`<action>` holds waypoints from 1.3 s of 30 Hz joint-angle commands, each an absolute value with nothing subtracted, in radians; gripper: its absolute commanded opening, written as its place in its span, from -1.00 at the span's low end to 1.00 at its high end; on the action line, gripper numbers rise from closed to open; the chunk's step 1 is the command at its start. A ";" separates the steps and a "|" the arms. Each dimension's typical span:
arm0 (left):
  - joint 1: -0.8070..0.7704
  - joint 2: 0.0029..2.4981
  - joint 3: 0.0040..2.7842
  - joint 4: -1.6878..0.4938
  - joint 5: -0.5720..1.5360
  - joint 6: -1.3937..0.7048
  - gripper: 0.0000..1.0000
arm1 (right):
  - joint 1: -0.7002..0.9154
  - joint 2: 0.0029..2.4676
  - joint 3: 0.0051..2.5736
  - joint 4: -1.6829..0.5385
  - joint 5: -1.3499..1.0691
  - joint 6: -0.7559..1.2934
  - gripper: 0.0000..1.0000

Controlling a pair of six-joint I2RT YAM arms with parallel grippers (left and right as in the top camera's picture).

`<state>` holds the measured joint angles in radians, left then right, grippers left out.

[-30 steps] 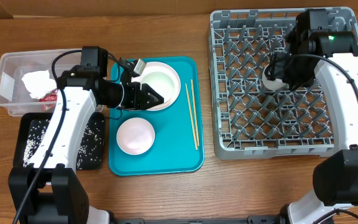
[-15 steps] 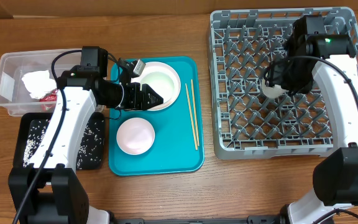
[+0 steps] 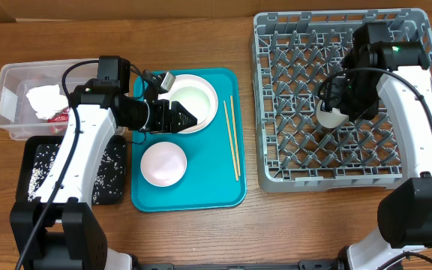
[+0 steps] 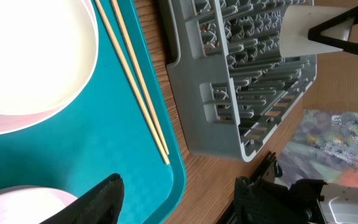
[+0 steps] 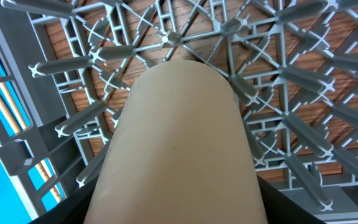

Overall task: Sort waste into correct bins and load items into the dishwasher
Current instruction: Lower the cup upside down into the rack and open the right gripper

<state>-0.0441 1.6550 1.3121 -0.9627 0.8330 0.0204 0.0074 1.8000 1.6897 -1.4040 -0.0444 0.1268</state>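
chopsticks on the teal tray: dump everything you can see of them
The chopsticks are a pair of thin, pale wooden sticks lying flat, close together and nearly parallel, along the right side of the teal tray. They sit just right of the larger white dish without touching it. Only the tray touches them; nothing grips them.

**A:** Off-task items, my side?

**B:** One teal tray (image 3: 205,186), rectangular with rounded corners. It lies flat on the wooden table (image 3: 201,240), left of centre.

**A:** Table surface?

**B:** Brown wood, grain running left to right.

**A:** Anything past the edge?

**B:** In my left wrist view, a mottled surface (image 4: 340,143) of grey, blue and orange patches. I can't tell what it is.
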 commanded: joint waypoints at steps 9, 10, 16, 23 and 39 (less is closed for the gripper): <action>-0.047 1.649 1.328 -0.964 0.830 0.010 0.19 | 0.011 1.798 1.562 -1.279 -0.034 0.126 -0.92; -0.047 1.649 1.328 -0.964 0.831 0.010 0.19 | 0.011 1.798 1.562 -1.271 -0.034 0.126 -0.92; -0.047 1.649 1.328 -0.964 0.830 0.010 0.19 | 0.011 1.798 1.562 -1.234 -0.034 0.125 -0.92; -0.047 1.649 1.328 -0.965 0.831 0.010 0.18 | 0.011 1.798 1.562 -1.243 -0.016 0.122 -0.92; -0.047 1.649 1.328 -0.959 0.830 0.010 0.23 | 0.011 1.798 1.464 -1.152 -0.016 0.123 0.01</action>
<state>-0.0441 1.6550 1.3121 -0.9642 0.8326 0.0200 0.0074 1.8004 1.4651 -1.1645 -0.0246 0.1265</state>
